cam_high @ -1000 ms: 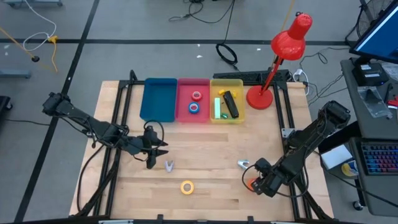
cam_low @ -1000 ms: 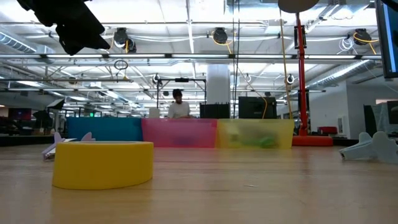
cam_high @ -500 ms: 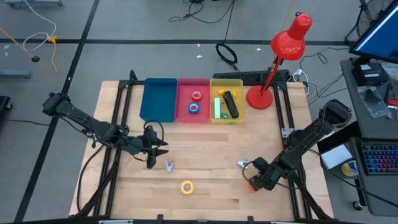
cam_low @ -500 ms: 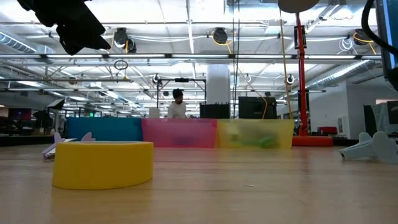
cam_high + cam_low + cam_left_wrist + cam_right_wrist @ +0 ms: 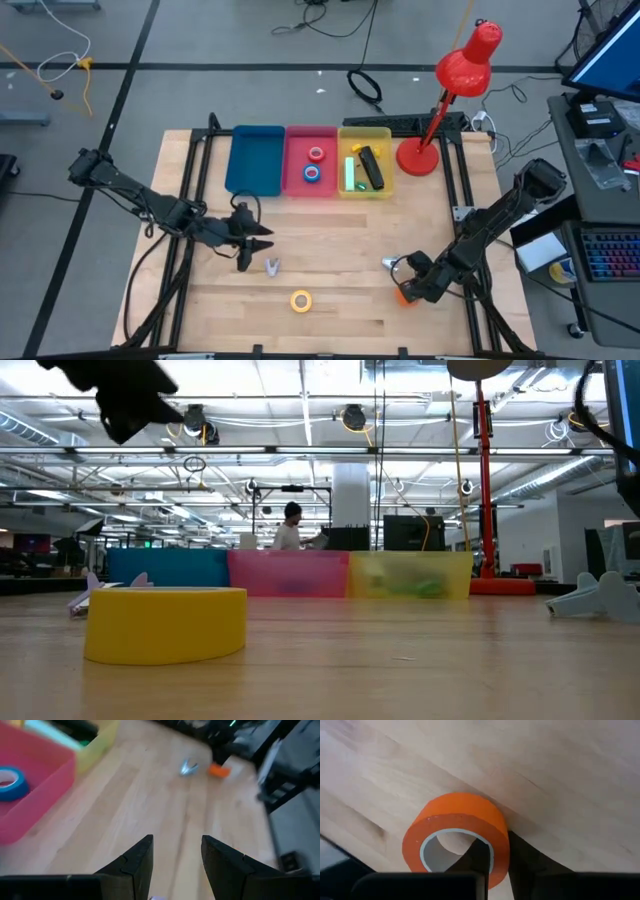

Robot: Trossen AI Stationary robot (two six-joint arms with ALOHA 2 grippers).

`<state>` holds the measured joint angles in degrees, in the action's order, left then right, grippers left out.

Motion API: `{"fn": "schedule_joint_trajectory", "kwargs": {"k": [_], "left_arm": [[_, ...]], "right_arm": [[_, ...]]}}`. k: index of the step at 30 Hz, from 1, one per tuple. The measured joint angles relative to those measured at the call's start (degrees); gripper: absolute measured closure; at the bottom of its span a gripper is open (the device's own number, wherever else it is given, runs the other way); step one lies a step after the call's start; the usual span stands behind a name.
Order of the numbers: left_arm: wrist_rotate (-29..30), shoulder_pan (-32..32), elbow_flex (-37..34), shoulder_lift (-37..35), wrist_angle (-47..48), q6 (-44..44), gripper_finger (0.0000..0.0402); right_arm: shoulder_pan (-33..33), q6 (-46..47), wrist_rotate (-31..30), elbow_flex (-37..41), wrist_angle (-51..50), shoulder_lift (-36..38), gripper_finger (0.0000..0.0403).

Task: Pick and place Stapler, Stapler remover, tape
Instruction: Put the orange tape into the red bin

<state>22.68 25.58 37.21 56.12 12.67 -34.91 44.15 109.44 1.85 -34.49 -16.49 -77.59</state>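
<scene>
My right gripper (image 5: 403, 290) sits low over the near right part of the table (image 5: 340, 300), and its fingers (image 5: 475, 862) are pinched on the wall of the orange tape roll (image 5: 456, 836): one finger reaches inside the roll's pale core hole, the other presses the outer side, so the roll is caught between them. The roll lies flat against the wood. Just beside it, toward the bins, lies a small silvery clawed piece (image 5: 390, 264).

My left gripper (image 5: 247, 243) hangs above the left middle of the table with its fingers (image 5: 135, 862) parted and nothing between them. A second silvery clawed piece (image 5: 272, 266) lies just beside it, and the yellow tape roll (image 5: 301, 300) lies flat nearer the front edge.

In the pink bin (image 5: 311, 190) lie a blue tape roll (image 5: 312, 173) and a red one (image 5: 316, 154). The blue bin (image 5: 255, 160) stands on its left, the yellow bin (image 5: 364, 190) on its right.
</scene>
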Motion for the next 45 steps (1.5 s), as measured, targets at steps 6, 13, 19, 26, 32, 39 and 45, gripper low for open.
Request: {"fn": "schedule_joint_trajectory", "kwargs": {"k": [6,13,19,26,32,39,45], "left_arm": [[-0.16,-0.78,0.01,0.29,-14.18,3.82,0.0234],[-4.43,-4.95,0.04,3.32,-30.01,7.59,0.0234],[-11.43,-9.59,0.06,7.83,-37.92,5.83,0.0234],[-17.26,-14.56,0.07,12.91,-47.92,2.03,0.0234],[-18.35,-17.79,1.56,17.02,-51.36,-0.29,0.0234],[-21.17,-20.63,6.99,22.11,-50.38,-0.18,0.0234],[-21.36,-22.31,10.36,25.09,-47.91,-0.41,0.0234]], "right_arm": [[-2.82,-5.71,-14.42,-4.67,2.08,7.43,0.0373],[-14.15,-27.04,-25.90,-6.83,12.98,12.05,0.0373],[-26.36,-45.30,-23.27,-6.83,29.77,11.46,0.0373],[-36.89,-50.59,-14.63,-6.91,42.07,8.16,0.0373],[-41.80,-49.91,-7.63,-6.90,49.00,3.61,0.0373],[-45.54,-48.55,-1.11,-6.90,53.20,1.08,0.0373],[-47.21,-48.62,2.99,-6.90,54.18,1.10,0.0373]]}}
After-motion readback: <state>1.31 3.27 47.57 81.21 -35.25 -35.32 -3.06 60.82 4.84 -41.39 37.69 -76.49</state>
